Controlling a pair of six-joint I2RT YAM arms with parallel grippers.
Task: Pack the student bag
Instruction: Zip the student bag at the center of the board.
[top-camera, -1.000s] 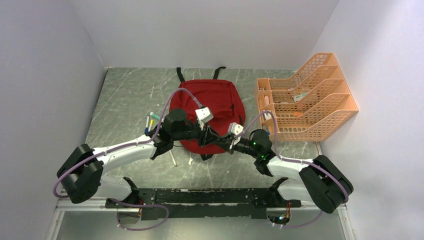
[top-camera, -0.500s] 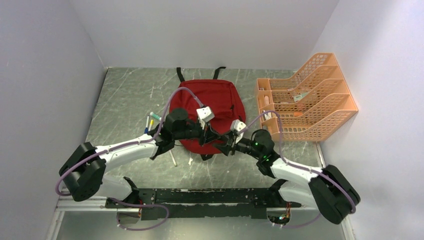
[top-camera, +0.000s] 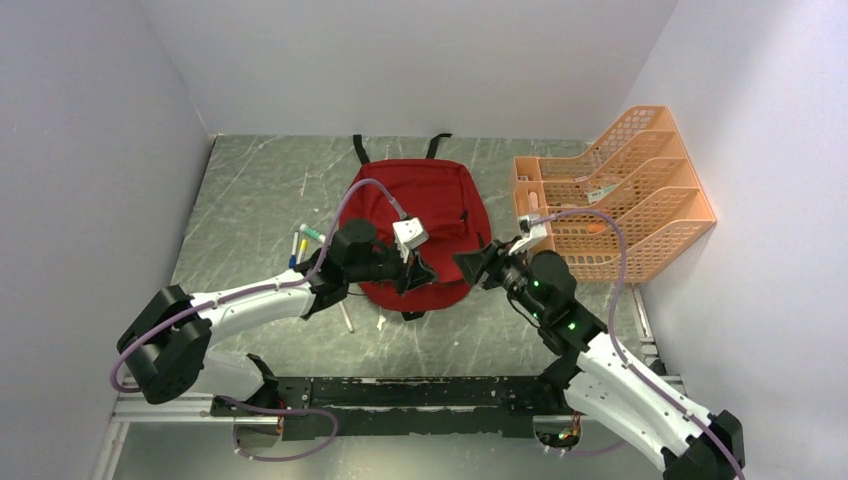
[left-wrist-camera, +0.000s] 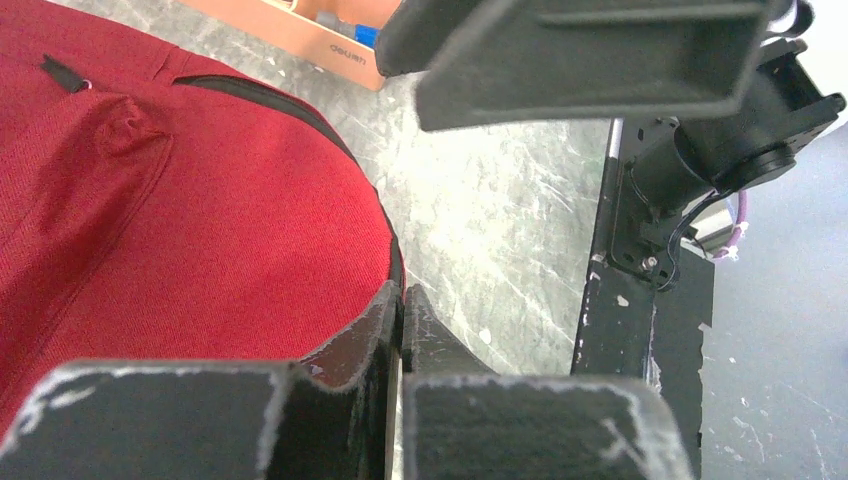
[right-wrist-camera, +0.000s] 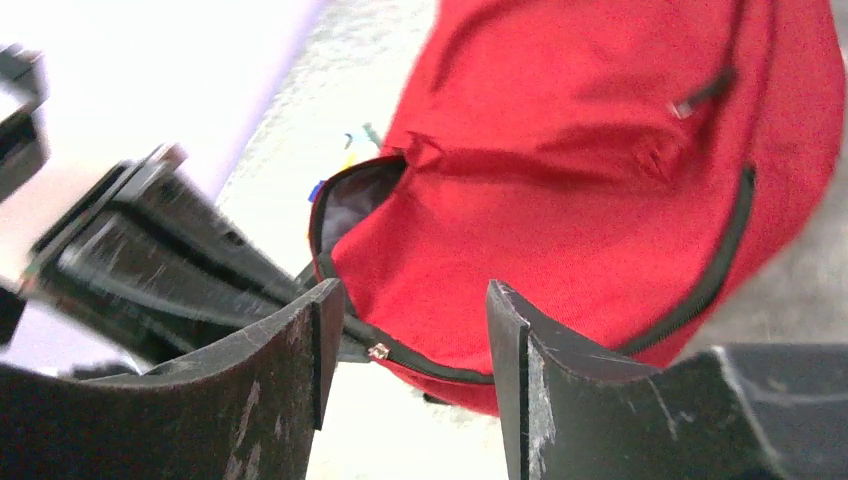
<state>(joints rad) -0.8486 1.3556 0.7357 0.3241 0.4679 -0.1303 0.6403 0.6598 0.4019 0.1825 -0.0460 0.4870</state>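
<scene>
The student bag (top-camera: 415, 210), dark red with black straps, lies flat mid-table. My left gripper (top-camera: 421, 276) is at its near edge. In the left wrist view its jaws (left-wrist-camera: 401, 300) are pressed together where the black zipper band (left-wrist-camera: 395, 262) runs into the tips. My right gripper (top-camera: 470, 264) hovers just right of that spot, open and holding nothing. Its wrist view shows the bag (right-wrist-camera: 600, 190) beyond the spread fingers (right-wrist-camera: 410, 300). The zipper slider (right-wrist-camera: 378, 351) sits at the left gripper's tips. The zip gapes at one side, showing grey lining (right-wrist-camera: 355, 205).
An orange mesh file organizer (top-camera: 620, 200) with small items stands at the right, against the wall. Several pens (top-camera: 303, 240) lie left of the bag, and a thin white stick (top-camera: 345, 315) near its front. The black mounting rail (top-camera: 420, 395) runs along the near edge.
My right gripper has opened and pulled back to the right, away from the bag's near edge. The left gripper has closed fully and stayed at that edge.
</scene>
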